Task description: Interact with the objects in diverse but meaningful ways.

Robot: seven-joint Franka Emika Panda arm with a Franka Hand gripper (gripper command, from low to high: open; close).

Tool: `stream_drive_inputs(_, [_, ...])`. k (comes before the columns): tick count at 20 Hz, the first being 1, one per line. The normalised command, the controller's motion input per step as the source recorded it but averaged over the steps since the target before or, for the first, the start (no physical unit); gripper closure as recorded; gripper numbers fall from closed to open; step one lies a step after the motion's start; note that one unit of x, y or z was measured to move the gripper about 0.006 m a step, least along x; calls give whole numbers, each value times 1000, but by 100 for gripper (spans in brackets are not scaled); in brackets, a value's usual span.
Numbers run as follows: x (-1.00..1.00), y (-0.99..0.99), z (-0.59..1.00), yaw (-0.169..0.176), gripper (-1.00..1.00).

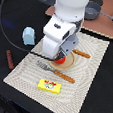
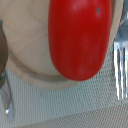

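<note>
Tomato [image 2: 79, 37] on wooden plate [image 2: 27, 47] (fork [image 2: 119, 65] beside), under tool [image 1: 61, 55]

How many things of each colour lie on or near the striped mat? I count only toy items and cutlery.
Red: 1, the tomato
Pale blue: 1, the carton
Yellow: 1, the box
Brown: 1, the sausage
Wooden-handled: 2, the fork and the knife
Total: 6
</note>
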Motion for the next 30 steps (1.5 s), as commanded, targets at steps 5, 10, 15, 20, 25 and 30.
stream_drive_inputs(5, [217, -27, -143, 3, -100])
stream_drive_inputs(10, [338, 0, -89, 0, -100])
stream_drive_inputs(15, [202, 0, -158, 0, -100])
stream_drive_inputs(20, [177, -1, -125, 0, 100])
stream_drive_inputs(25, [256, -1, -10, 0, 100])
stream_drive_inputs(30, [241, -11, 0, 0, 100])
